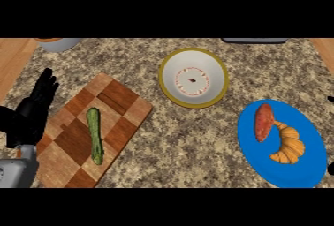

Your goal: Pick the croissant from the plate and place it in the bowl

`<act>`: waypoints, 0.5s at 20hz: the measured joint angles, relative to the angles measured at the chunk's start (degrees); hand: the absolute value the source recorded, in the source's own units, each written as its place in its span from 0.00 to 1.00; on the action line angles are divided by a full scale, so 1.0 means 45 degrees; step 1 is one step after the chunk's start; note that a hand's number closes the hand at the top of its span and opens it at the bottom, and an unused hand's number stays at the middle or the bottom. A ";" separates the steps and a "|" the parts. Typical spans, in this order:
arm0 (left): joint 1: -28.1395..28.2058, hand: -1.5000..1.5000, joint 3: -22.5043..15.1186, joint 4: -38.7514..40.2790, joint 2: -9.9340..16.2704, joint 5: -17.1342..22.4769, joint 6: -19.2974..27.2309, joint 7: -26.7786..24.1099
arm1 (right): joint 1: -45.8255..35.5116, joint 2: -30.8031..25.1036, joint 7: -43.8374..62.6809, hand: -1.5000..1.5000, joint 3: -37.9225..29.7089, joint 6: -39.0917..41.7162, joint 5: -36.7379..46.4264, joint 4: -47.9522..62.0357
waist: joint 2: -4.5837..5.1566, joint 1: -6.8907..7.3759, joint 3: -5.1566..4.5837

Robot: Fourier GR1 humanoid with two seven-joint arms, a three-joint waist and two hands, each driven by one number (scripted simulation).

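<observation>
- Our left hand (32,110) sits at the counter's left edge, fingers straight and pointing up, holding nothing. It looks parked, clear of the work.
- Its grey forearm (16,170) comes in at the near left corner, over the near end of the board (120,106).
- Our right hand barely shows: only dark slivers at the right edge, so we cannot tell what its fingers are doing.
- On the checkered board lies a green vegetable (96,134), lengthwise. No part in this job, we reckon.
- The croissant (289,145) is on the blue plate (306,172), near the counter's right edge, on the plate's near half, untouched. So the pick is not yet begun.
- A reddish oblong food (263,121) lies just beside it, touching or nearly so at the croissant's far tip. A grab should come from the near side, we judge.
- The bowl (194,55), yellow-rimmed, stands toward the far edge, about mid-counter, left of the plate. A short carry.
- Something small and dark marks the bowl's centre; hard to make out.
- Two objects at the far edge are cut off.
</observation>
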 measured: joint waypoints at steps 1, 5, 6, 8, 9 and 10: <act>-0.0017 0.50 -0.0078 -0.0134 -0.0096 -0.0127 0.0111 0.0134 | -0.0273 0.0108 0.0133 0.00 0.0153 0.0275 -0.0017 0.0312 | -0.0003 -0.0004 0.0002; 0.0009 0.50 0.0222 -0.0108 -0.0093 -0.0181 -0.0113 0.0186 | -0.0748 0.0837 0.0463 0.00 0.0885 0.0749 0.0735 0.0939 | -0.0020 -0.0073 0.0002; 0.0163 0.50 0.0278 -0.0216 -0.0137 -0.0245 -0.0158 0.0127 | -0.0938 0.0981 0.0444 0.00 0.0919 0.0865 0.0996 0.1117 | -0.0023 -0.0084 0.0007; 0.0241 0.50 0.0254 -0.0460 -0.0292 -0.0369 -0.0111 0.0328 | -0.0757 0.1122 -0.0020 0.00 0.1023 0.0661 0.1801 0.1149 | -0.0034 -0.0123 0.0006; 0.0235 0.50 0.0326 -0.0418 -0.0298 -0.0372 -0.0177 0.0357 | -0.0729 0.1117 -0.0248 0.00 0.0996 0.0579 0.2153 0.1182 | -0.0035 -0.0142 0.0009; 0.0122 0.50 0.0381 -0.0159 -0.0392 -0.0412 -0.0185 0.0182 | -0.0830 0.1233 -0.0274 0.00 0.1116 0.0423 0.2555 0.1182 | -0.0034 -0.0158 0.0007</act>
